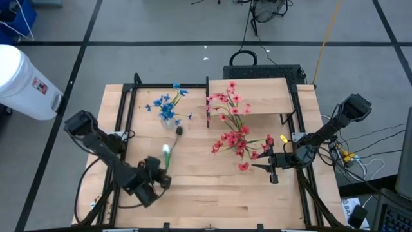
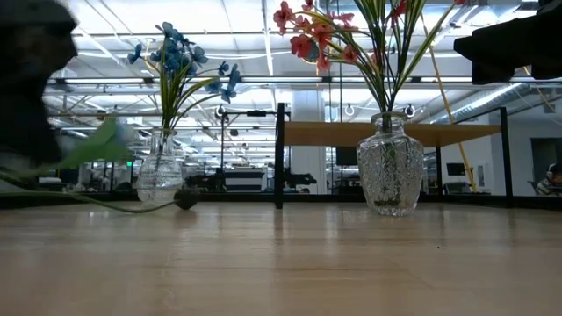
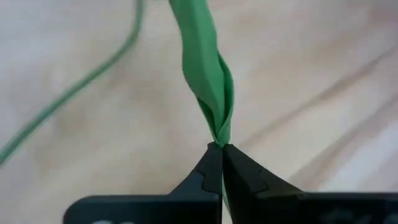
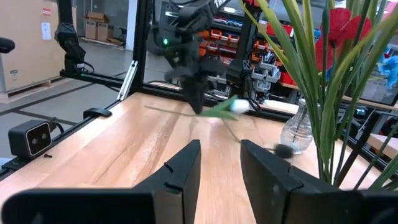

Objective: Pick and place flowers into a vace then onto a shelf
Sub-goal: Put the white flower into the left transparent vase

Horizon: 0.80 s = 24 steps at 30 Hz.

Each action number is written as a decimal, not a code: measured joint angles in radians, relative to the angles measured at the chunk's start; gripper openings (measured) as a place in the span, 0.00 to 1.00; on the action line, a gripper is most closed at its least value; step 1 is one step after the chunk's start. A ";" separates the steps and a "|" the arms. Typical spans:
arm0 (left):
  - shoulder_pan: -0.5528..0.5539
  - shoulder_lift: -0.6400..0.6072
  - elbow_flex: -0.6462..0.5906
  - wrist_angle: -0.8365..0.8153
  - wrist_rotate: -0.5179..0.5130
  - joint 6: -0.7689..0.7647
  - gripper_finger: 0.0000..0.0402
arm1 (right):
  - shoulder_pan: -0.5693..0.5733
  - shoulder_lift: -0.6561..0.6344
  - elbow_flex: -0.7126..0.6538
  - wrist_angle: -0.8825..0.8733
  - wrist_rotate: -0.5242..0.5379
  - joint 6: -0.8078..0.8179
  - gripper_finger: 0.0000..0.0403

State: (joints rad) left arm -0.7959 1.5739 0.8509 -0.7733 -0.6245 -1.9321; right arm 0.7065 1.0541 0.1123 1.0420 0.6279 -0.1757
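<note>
We see the left gripper (image 1: 162, 173) low over the table's (image 1: 206, 193) near-left part, jaws pressed together on a green leaf (image 3: 208, 74) of the white-bud flower (image 1: 167, 151); in the left wrist view the fingertips (image 3: 211, 171) meet right at the leaf's tip. That stem is held up off the boards, bud end by the gripper, with the small dark head of a separate stem near the blue bunch.

Blue flowers (image 1: 168, 106) stand in a clear glass vase (image 2: 161, 174) at the table's back-left. Red-pink flowers (image 1: 233, 125) stand in a second, cut-glass vase (image 2: 389, 167) near the table's middle-right, just in front of the shelf (image 1: 254, 95). Shelf is raised at the back-centre w/ a thin dark upright panel (image 2: 280, 156) at its left end; nothing of the task sits on it that we can make out.

Right gripper (image 1: 273, 166) waits just right of the red-pink spray, well above the table, fingers (image 4: 183, 168) a bit apart & gripping nothing; red stems show close beside it in the right wrist view
</note>
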 joint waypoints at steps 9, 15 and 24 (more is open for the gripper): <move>0.007 -0.168 -0.001 -0.152 -0.416 0.181 0.01 | 0.000 0.000 0.000 -0.023 0.000 0.034 0.26; 0.058 -0.255 0.000 -0.164 -0.549 0.417 0.00 | 0.000 0.000 0.000 -0.030 -0.001 0.059 0.26; 0.142 -0.300 0.002 -0.161 -0.937 0.727 0.00 | 0.000 0.000 0.000 -0.031 0.000 0.060 0.26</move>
State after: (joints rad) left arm -0.6541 1.2741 0.8528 -0.9345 -1.5617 -1.2053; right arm 0.7063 1.0538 0.1123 1.0115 0.6275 -0.1162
